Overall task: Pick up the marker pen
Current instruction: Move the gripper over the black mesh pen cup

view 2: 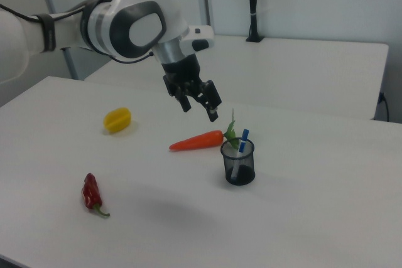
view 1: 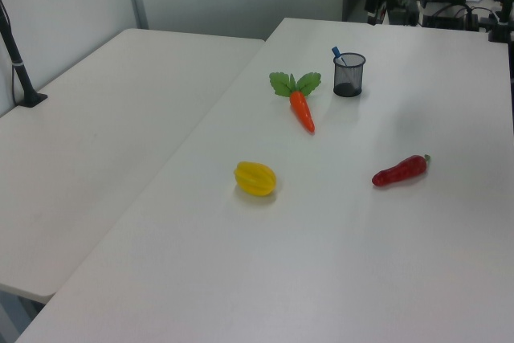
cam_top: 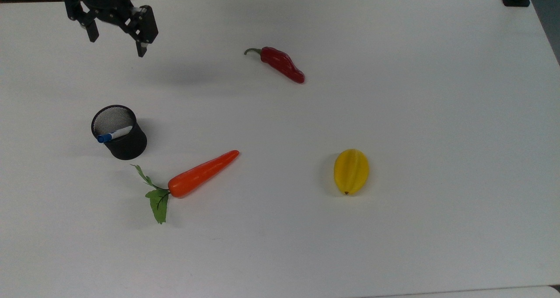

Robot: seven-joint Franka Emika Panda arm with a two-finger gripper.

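**Open gripper in the air, marker pen standing in the mesh cup**

The white table point(cam_top: 393, 245) carries everything, with a second white table point(view 1: 96, 142) butted against its long side in the left view. The white Panda arm point(view 2: 119, 20) reaches in from the right view's left, and its black gripper point(cam_top: 116, 39) hangs above the table near the far left corner in the top view, fingers spread apart with nothing between them. It is well apart from the cup and touches nothing.

The orange carrot point(cam_top: 203, 173) lies flat toward the top view's near left part of the table, its green leaves pointing at the near edge. The yellow starfruit point(cam_top: 351, 171) lies well to the carrot's right in the top view, around the table's middle. The red chilli pepper point(cam_top: 282, 64) lies nearer the far edge, between the gripper and the table's centre.

The black mesh cup point(cam_top: 120, 134) stands upright near the top view's left edge, just beside the carrot's leaves. The marker pen point(cam_top: 114, 134) stands tilted inside that cup, leaning on its rim, blue cap uppermost and poking above the rim.
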